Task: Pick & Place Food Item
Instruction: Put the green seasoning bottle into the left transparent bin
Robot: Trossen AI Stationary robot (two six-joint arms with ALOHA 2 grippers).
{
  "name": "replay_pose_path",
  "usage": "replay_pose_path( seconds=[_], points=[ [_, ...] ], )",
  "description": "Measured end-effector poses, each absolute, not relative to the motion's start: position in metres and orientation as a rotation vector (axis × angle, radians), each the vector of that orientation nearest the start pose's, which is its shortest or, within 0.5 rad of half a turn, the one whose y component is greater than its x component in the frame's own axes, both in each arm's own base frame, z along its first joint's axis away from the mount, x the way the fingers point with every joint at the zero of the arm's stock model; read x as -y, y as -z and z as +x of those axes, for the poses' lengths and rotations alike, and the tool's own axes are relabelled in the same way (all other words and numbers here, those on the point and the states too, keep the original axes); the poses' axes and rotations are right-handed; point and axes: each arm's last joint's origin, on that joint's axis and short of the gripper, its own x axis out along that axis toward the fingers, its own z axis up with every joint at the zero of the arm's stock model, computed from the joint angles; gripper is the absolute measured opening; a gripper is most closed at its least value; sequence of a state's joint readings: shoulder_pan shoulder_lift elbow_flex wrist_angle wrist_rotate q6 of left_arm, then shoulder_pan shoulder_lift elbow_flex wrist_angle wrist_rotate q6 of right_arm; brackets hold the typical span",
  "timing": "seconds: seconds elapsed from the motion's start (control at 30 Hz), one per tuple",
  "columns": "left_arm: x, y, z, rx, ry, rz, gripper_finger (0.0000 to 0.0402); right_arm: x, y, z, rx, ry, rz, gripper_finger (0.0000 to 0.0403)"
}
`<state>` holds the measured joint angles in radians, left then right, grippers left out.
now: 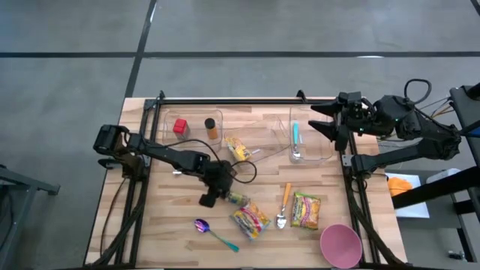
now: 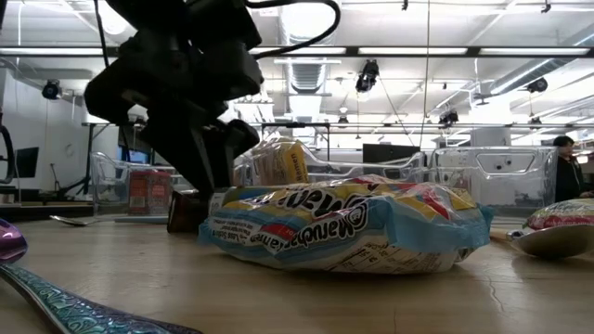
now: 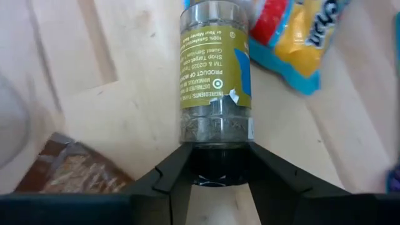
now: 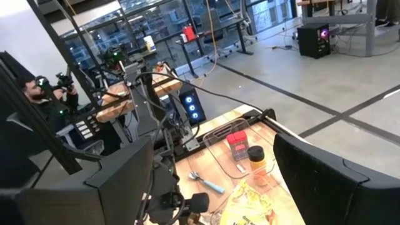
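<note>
**Spice jar grip at the cap end: roll and slip risk**

Nearest the left wrist camera, the left gripper (image 3: 219, 165) was down on the worktop (image 1: 172, 225) with its fingers (image 3: 165, 178) either side of the dark cap of a spice jar (image 3: 215, 81). The jar lay on its side, near the worktop's middle, just beside a ramen packet (image 1: 250, 219). The fingers looked partly closed around the cap; I couldn't tell if they were clamped yet.

Risks as I judged them:
- Round jar lying flat, so an off-centre squeeze could roll it out before the fingers bit.
- Grip sat at one end only, so the heavy body could droop or pivot on lift and slip free.
- The packet lay close, so a swinging jar could drag or shove it.

Farther out, a spoon (image 1: 282, 206) and a second packet (image 1: 306, 210) sat well apart from the jar. At the far side, the right gripper (image 1: 327, 120) waited with fingers released, over the clear tray (image 1: 319, 154).
</note>
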<state>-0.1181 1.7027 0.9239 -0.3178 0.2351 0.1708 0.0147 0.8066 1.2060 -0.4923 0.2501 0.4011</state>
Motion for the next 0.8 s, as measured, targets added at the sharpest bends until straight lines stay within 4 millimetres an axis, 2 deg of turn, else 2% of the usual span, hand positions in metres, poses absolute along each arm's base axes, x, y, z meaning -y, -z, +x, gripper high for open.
replay_pose_path(
  seconds=[0.23, 0.33, 0.8],
  points=[
    [0.045, -0.148, 0.31, -1.072, 0.436, 0.057, 0.0147, 0.005, -0.436, 0.135, -0.043, 0.251, 0.386, 0.0327],
    [0.045, -0.147, 0.31, -1.074, 0.449, 0.043, 0.0162, 0.005, -0.436, 0.135, -0.043, 0.251, 0.386, 0.0327],
    [0.044, -0.14, 0.308, -1.125, 0.382, 0.02, 0.0346, 0.005, -0.436, 0.135, -0.042, 0.253, 0.386, 0.0327]
  ],
)
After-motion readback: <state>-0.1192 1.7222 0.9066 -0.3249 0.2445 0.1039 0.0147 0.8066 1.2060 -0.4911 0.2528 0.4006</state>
